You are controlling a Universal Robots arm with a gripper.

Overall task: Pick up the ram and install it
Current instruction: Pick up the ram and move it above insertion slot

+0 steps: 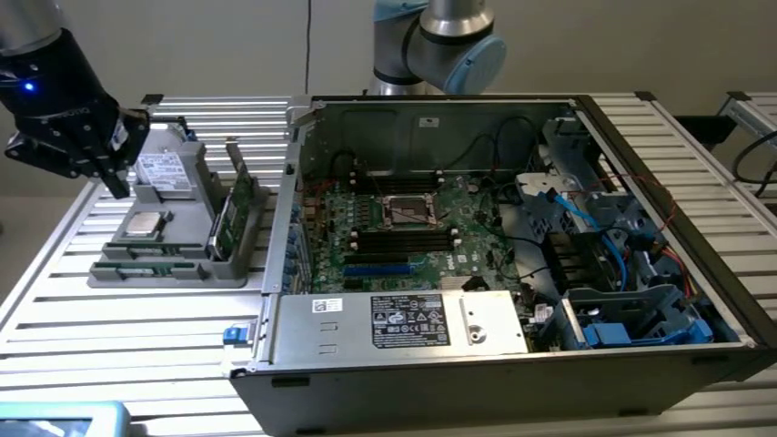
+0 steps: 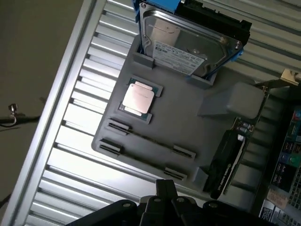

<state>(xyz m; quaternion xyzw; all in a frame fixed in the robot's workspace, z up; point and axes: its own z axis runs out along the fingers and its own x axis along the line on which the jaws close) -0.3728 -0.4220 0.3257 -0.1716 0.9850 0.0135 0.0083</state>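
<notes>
**Claw** (image 1: 116, 185): black, upper left of the exterior view. Fingers are pressed together with nothing gripped. It hangs just left of the tray's far end, touching no part. The wrist view shows the closed fingertips (image 2: 165, 187) over the tray's edge.

**Ram** (image 1: 156, 269): slim green stick standing on edge in a holder slot at the tray's near end, lower left of the exterior view. It is well apart from the claw and not in the computer.

**Tray** (image 1: 182, 277): grey fixture on the desk (image 1: 122, 337), left of the case. It also carries:
- a hard drive (image 1: 162, 170) at the far end
- a processor chip (image 1: 146, 224) in the middle
- a taller green card (image 1: 238, 202) upright along the right side

**Computer case** (image 1: 486, 382): open-topped, centre and right of the exterior view. The motherboard (image 1: 468, 205) lies flat inside, with long black slots (image 1: 395, 239) at its centre.
</notes>
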